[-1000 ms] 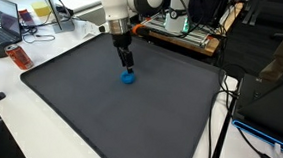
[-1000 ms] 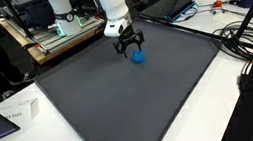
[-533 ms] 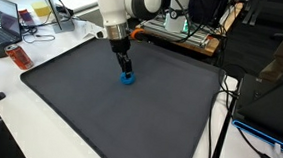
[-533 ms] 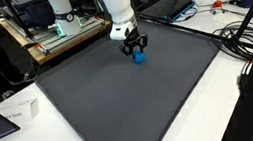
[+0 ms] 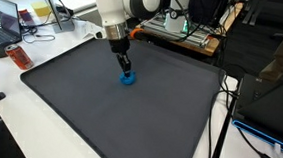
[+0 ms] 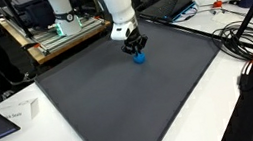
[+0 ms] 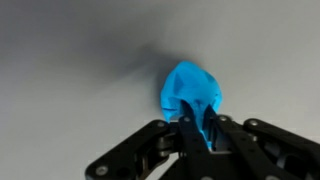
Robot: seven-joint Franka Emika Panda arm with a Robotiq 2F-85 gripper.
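Observation:
A small bright blue soft object lies on the dark grey mat, seen in both exterior views. My gripper stands straight down over it, jaws closed together and pinching a fold of the blue object's near edge. In an exterior view the black fingers meet the blue object's top. The white arm rises behind it. The part of the blue object under the fingers is hidden.
The mat covers most of the table. A white table border holds a red object and a laptop. Equipment on a wooden board sits behind the arm. Cables lie off the mat's side.
The jaws have gone from wide open around the blue object to closed on it. The arm came slightly lower and nearer to it, then held still.

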